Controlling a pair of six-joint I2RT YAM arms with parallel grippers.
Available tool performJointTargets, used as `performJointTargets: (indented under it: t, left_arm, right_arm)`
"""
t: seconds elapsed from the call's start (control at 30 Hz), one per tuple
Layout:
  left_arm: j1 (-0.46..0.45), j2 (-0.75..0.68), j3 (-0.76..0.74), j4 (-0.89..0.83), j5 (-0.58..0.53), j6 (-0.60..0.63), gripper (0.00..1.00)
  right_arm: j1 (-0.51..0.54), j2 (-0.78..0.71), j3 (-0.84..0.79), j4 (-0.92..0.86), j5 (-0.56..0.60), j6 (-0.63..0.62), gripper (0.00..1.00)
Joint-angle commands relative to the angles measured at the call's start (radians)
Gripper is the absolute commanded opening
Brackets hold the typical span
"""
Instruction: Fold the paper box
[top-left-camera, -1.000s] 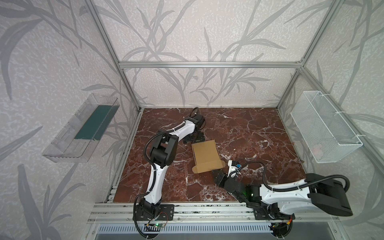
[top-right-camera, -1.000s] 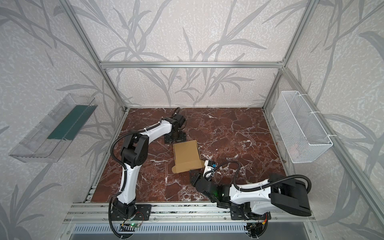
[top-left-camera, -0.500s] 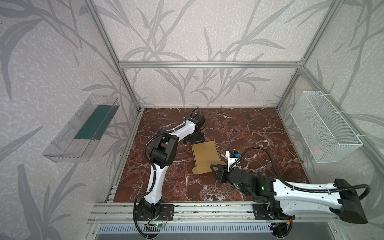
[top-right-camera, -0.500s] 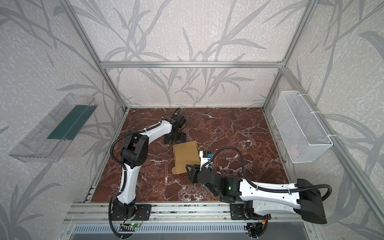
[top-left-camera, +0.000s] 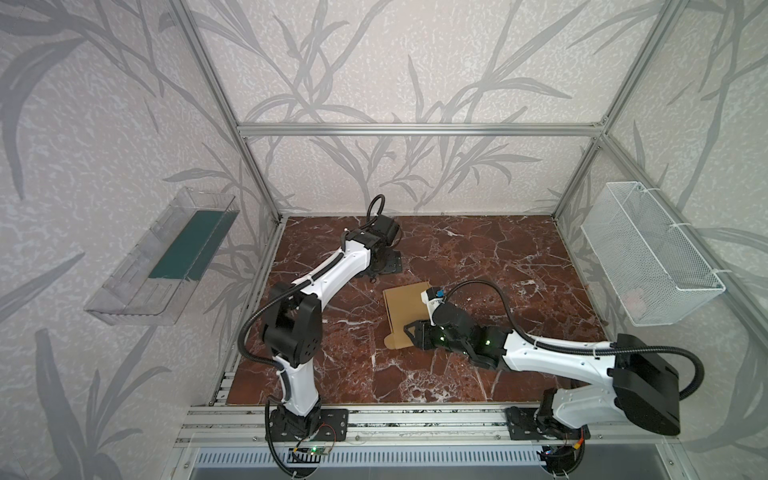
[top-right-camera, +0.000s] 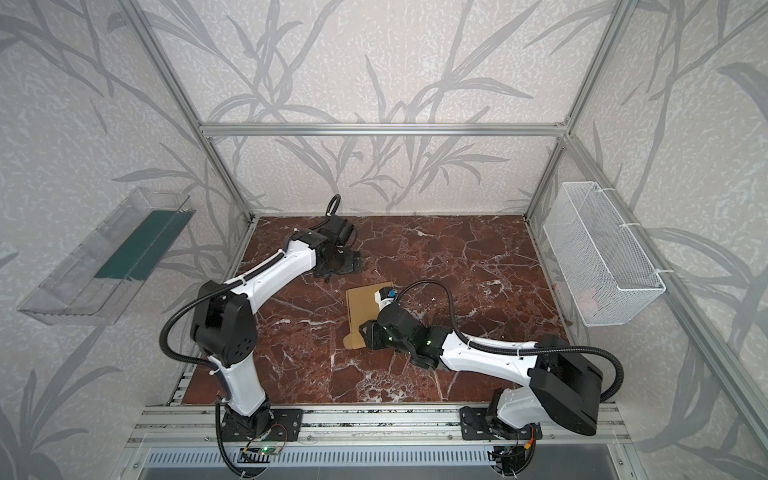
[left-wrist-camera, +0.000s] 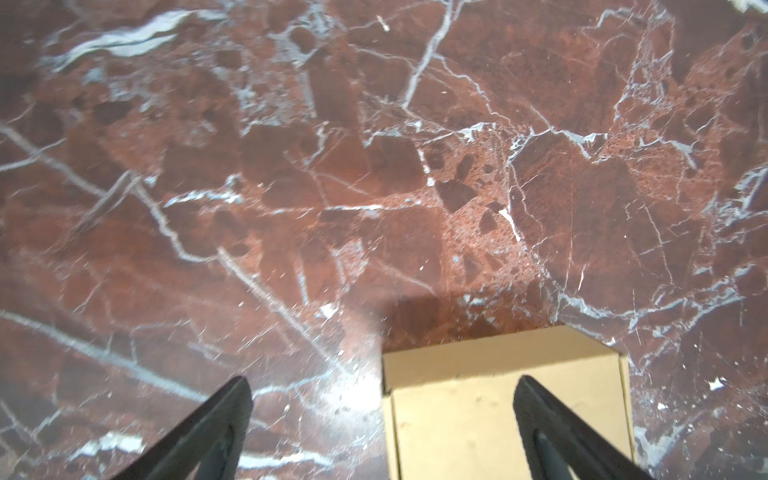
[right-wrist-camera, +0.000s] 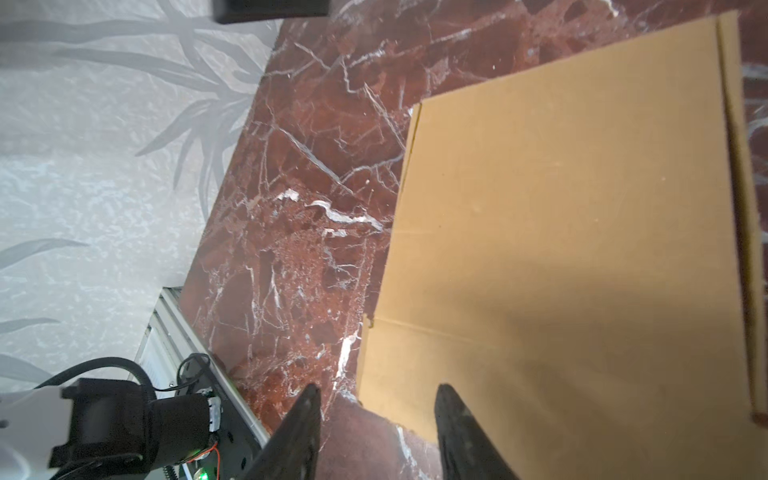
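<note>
Two white-and-black robot arms are reaching over a red-brown, white-veined marble tabletop (top-left-camera: 478, 257). The tan, shallow rectangular corrugated-cardboard paper box (top-left-camera: 405, 307) is lying flat near the middle of that tabletop. Just beyond the box's far end, the left gripper (left-wrist-camera: 382, 384) is hanging released, its black fingers (left-wrist-camera: 224, 415) spreading wide with nothing between them; the left wrist view is showing the box's top face and one low side wall. At the box's near end, the right gripper (right-wrist-camera: 378, 392) is hovering with its jaws standing partly apart and grasping nothing. In the right wrist view one finger (right-wrist-camera: 457, 432) is overlying the creased end flap (right-wrist-camera: 540, 395) of the box, while the other is overlying bare marble beside the box; whether either is touching cannot be told. Well apart to the box's left, a clear plastic wall tray (top-left-camera: 162, 257) with a dark green insert is hanging; well apart to the box's right, a white wire-mesh basket (top-left-camera: 648, 257) is hanging.
</note>
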Motion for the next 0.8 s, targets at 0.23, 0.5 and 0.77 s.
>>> performJointTargets:
  t: [0.23,0.5,0.77]
  left_arm:
    - [-0.004,-0.431,-0.545,0.225,0.171,-0.192,0.99]
    - [-0.068,-0.586,-0.756,0.333,0.189,-0.302,0.99]
    - [-0.184,-0.572,-0.865,0.477,0.191,-0.413,0.99]
  right_arm:
    - [-0.061,0.110,0.033,0.050,-0.070,-0.036,0.45]
    - [-0.064,0.139,0.051,0.032,-0.046,-0.041,0.45]
    - [-0.063,0.117,0.071,-0.016,-0.015,-0.061,0.45]
